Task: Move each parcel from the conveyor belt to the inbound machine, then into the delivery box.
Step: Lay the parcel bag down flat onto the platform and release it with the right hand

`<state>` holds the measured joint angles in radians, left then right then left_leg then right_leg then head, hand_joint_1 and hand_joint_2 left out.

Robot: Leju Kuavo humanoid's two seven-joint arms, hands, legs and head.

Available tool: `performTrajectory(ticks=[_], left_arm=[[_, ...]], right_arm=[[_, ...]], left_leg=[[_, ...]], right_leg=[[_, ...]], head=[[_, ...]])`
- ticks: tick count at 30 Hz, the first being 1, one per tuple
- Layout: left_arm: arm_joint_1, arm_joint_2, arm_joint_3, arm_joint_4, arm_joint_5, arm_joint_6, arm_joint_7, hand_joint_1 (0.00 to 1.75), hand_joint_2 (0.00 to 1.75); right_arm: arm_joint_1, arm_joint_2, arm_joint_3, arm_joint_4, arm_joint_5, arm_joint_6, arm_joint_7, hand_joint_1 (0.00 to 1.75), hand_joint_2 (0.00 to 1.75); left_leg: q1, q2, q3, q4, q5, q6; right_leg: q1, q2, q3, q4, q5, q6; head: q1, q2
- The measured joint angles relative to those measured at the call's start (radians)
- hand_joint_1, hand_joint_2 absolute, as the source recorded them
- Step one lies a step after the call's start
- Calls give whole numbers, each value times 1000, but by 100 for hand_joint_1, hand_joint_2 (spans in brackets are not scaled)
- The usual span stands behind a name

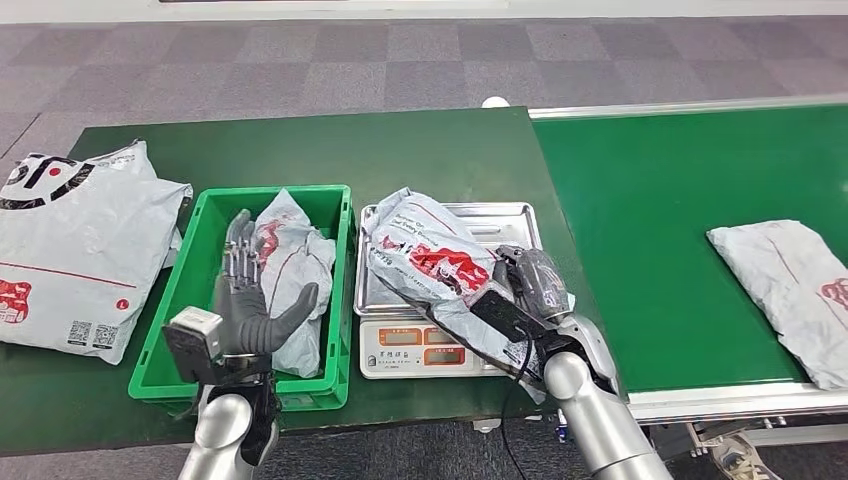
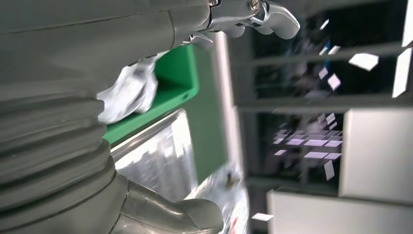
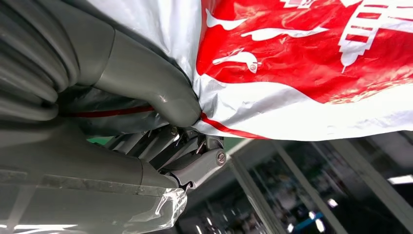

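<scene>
Where blurred: left wrist view, edges smeared.
Right hand (image 1: 535,285): grips crinkled plastic parcel (image 1: 425,255), fingers partly covered.
Left hand (image 1: 245,300): released, fingers spread.

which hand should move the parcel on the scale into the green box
Right. The right hand already grips the parcel lying on the scale; the left hand hovers open and empty over the green box.

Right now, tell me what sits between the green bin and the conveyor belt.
In the head view, the scale sits between the bin and the belt. A parcel lies on its tray, gripped by the right hand.
</scene>
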<state>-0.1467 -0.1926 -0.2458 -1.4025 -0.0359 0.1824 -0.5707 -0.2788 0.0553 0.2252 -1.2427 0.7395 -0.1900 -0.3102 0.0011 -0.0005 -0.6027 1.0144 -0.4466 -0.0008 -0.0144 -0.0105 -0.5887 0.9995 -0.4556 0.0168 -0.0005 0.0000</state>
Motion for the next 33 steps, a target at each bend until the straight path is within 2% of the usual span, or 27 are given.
performTrajectory(ticks=[1,2,5,6,9,12,18,24,33], left_arm=[[2,0,0,-12,10,18,-14,0,175],[4,0,0,-24,19,34,-26,0,175],[9,0,1,-53,27,56,-42,0,175],[10,0,1,-61,30,65,-50,0,175],[16,0,1,-80,42,104,-77,0,175],[19,0,1,-88,47,120,-85,0,175],[16,5,-22,-83,27,84,-81,0,175],[-10,21,-91,-54,-72,-5,-36,0,175],[-30,30,-136,-16,-102,-20,-19,0,175]], right_arm=[[0,1,0,-2,-8,-12,-8,175,175],[0,1,1,-6,-14,-22,-14,148,175],[1,2,1,-14,-21,-36,-19,20,175],[1,2,1,-16,-21,-43,-19,2,175],[2,3,1,-19,-15,-90,-19,0,175],[2,4,1,-19,8,-182,-21,0,175],[2,7,0,-24,58,-333,-12,0,175],[0,12,-3,-24,107,-323,50,0,175],[-1,12,-6,-23,119,-314,63,0,175]], left_leg=[[0,0,0,0,0,0],[0,0,0,0,0,0],[0,0,0,0,0,0],[0,0,0,0,0,0],[0,0,0,0,0,0],[0,0,0,0,0,0],[0,0,0,0,0,0],[0,0,0,0,0,0],[0,0,0,0,0,0]], right_leg=[[0,0,0,0,0,0],[0,0,0,0,0,0],[0,0,0,0,0,0],[0,0,0,0,0,0],[0,0,0,0,0,0],[0,0,0,0,0,0],[0,0,-1,0,0,0],[0,0,-1,0,0,0],[0,0,-1,0,0,0]], head=[[0,0],[0,0],[0,0],[0,0],[0,0],[0,0],[0,0],[0,0],[0,0]])
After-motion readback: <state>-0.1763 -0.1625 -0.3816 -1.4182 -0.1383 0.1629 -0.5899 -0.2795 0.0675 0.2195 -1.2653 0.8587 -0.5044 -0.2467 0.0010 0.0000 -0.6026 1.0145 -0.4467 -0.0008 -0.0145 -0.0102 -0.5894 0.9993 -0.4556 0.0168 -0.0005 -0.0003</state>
